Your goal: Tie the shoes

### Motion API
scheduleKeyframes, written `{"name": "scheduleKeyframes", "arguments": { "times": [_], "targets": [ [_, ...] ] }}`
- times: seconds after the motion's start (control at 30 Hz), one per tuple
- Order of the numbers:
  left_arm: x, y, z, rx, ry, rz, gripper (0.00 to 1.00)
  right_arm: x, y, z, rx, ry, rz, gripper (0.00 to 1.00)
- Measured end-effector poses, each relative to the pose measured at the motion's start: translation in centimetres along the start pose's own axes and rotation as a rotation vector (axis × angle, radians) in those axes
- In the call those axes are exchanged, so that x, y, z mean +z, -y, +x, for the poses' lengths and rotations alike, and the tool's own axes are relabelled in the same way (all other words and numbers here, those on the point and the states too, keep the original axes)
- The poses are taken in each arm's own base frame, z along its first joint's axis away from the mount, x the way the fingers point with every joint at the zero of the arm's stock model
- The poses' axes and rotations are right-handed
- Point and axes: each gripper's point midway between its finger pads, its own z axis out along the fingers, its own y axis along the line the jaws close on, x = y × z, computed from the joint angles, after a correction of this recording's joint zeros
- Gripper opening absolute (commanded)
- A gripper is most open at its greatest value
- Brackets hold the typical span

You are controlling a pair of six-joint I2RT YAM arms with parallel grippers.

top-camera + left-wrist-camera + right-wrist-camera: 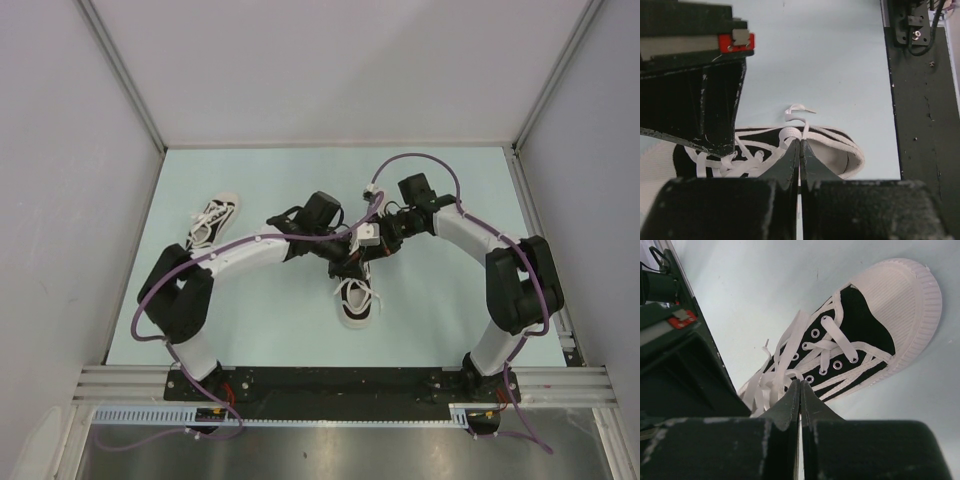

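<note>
Both grippers meet over the black canvas sneaker (356, 303) lying mid-table, its heel opening toward 6 o'clock. The left gripper (800, 143) has its jaws pressed together at the white laces (790, 134) by the ankle opening, and the right gripper (800, 385) is closed just as tight among them; whether either pinches a lace I cannot tell. The second sneaker (213, 222) lies on the pale-blue table (450, 190), well apart, at about 10 o'clock from the first.

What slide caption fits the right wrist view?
Shut, the right gripper meets the loose white laces of a black sneaker on the pale blue table.
</note>
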Motion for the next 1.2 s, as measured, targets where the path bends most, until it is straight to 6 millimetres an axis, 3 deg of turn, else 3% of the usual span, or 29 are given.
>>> {"name": "scheduleKeyframes", "arguments": {
  "times": [0.37, 0.83, 1.2],
  "targets": [
    [0.8, -2.0, 0.1, -0.129, 0.01, -0.088, 0.0, -0.3, 0.0, -0.1, 0.015, 0.008, -0.013, 0.0],
    [-0.6, -4.5, 1.1, -0.224, 0.015, -0.174, 0.0, -0.3, -0.1, -0.1, 0.015, 0.01, -0.021, 0.0],
    [-0.6, -4.8, 1.7, -0.253, 0.005, -0.192, 0.0, -0.3, -0.3, -0.2, 0.039, 0.012, -0.028, 0.0]
  ]
}}
